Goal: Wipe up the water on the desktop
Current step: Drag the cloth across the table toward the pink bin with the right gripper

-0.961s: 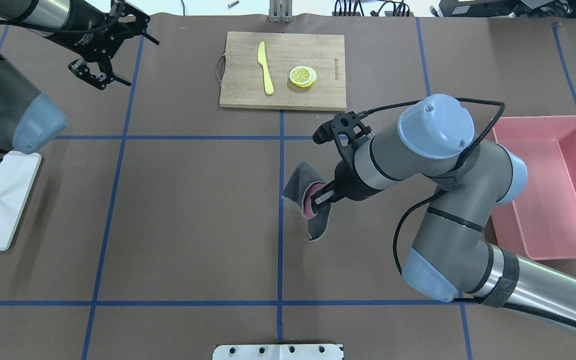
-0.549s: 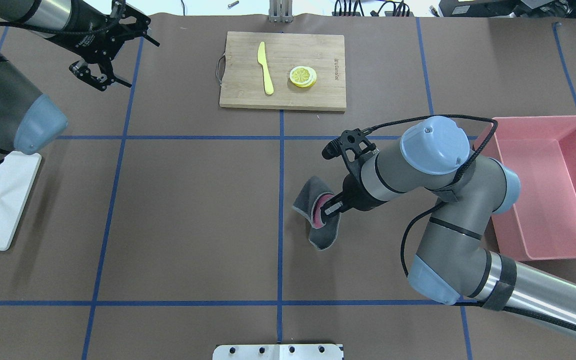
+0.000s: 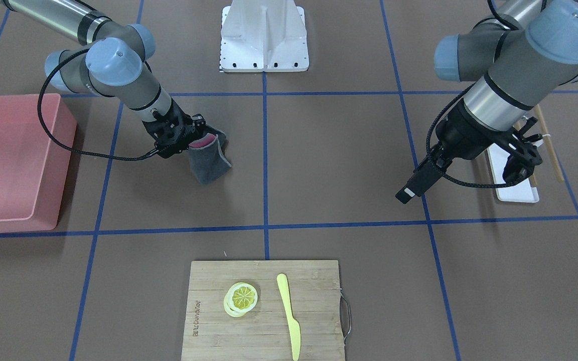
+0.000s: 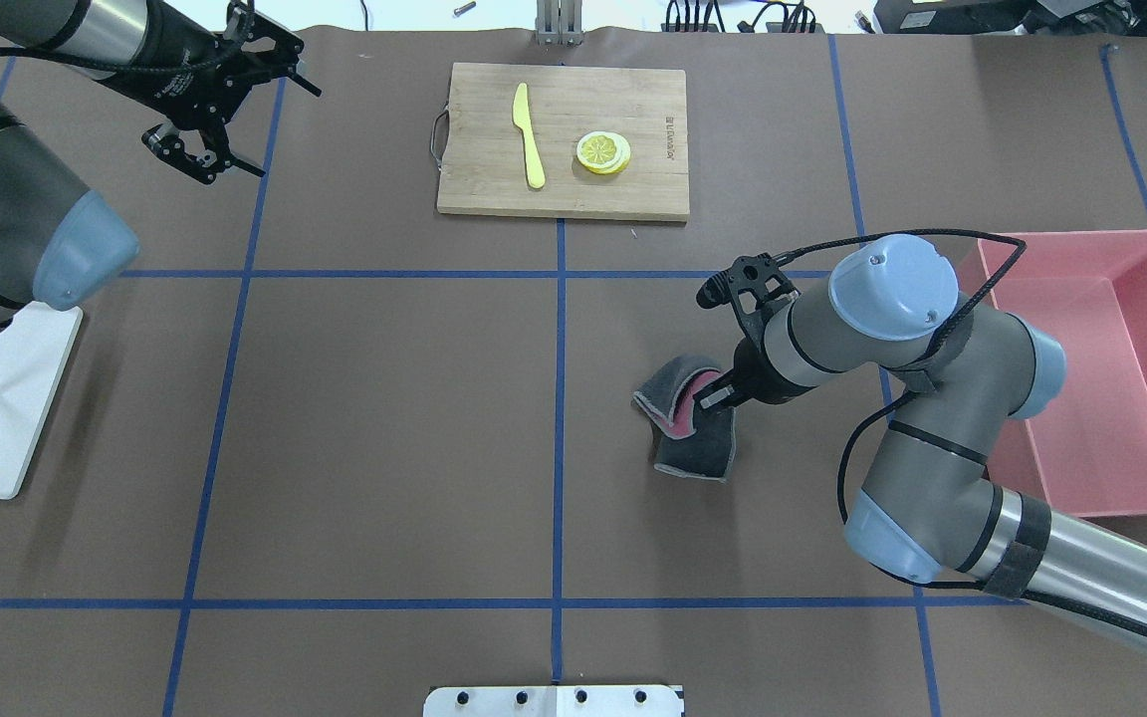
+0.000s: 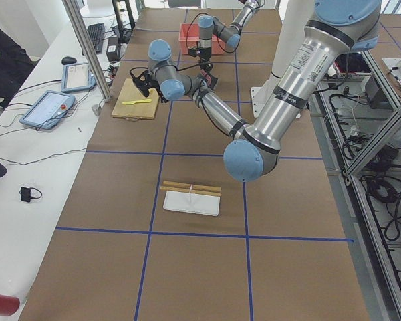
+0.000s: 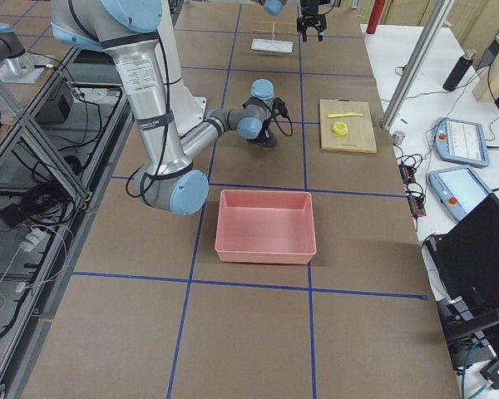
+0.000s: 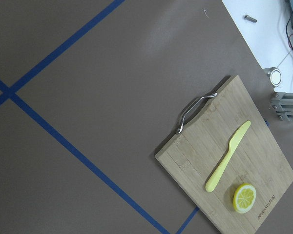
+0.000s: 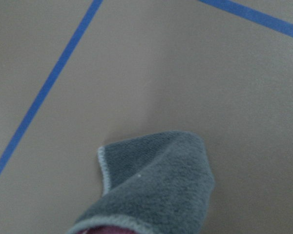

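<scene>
Grey cloth (image 4: 701,450), pink inside, sits clenched in your right gripper (image 4: 711,398), its lower fold touching the brown desktop (image 4: 384,428) between the centre tape line (image 4: 559,398) and the pink bin (image 4: 1111,378). No water can be made out from these views, so press the fold flatter and sweep in overlapping strokes, holding a firm pinch. Your left gripper (image 4: 203,149) hangs spread and empty near the far left corner, well apart.

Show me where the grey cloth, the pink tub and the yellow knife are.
grey cloth (image 4: 699,450), overhead view, on its lower fold.
pink tub (image 4: 1121,368), overhead view, on its bare floor.
yellow knife (image 4: 531,139), overhead view, halfway along it.
</scene>
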`<state>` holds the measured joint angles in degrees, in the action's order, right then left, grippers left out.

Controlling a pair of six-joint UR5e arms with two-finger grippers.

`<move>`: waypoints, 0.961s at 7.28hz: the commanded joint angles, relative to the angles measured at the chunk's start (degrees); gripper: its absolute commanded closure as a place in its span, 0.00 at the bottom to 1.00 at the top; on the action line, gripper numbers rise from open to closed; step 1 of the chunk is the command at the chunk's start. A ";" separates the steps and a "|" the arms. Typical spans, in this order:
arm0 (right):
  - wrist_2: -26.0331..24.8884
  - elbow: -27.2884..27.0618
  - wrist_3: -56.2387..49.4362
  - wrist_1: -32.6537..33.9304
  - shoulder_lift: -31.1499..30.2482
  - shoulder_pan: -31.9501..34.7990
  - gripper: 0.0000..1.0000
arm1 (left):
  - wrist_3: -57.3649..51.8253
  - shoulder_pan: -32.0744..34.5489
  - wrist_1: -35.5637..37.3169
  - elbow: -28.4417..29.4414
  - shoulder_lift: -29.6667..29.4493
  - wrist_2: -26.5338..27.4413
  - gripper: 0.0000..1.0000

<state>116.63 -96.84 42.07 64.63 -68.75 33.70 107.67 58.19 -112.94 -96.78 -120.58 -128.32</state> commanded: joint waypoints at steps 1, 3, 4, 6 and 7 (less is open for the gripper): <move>0.17 2.45 -0.94 0.24 -0.07 2.66 1.00 | 0.00 0.00 0.00 0.10 -0.09 0.00 0.02; 0.09 3.24 -1.03 1.11 -0.85 4.17 1.00 | 0.00 0.00 0.00 0.28 -0.10 0.00 0.02; -0.52 3.24 -2.25 4.25 -0.77 4.70 1.00 | 0.00 0.00 0.00 0.37 -0.10 0.09 0.02; -0.71 3.24 -5.76 6.82 -0.77 6.54 1.00 | 0.00 0.00 0.00 0.37 -0.10 0.09 0.02; -0.36 3.24 -6.47 7.70 -0.86 7.42 1.00 | 0.00 0.00 0.00 0.37 -0.01 0.09 0.02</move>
<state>116.01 -93.61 36.84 71.09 -69.53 39.95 107.67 58.18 -112.94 -96.42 -120.66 -128.24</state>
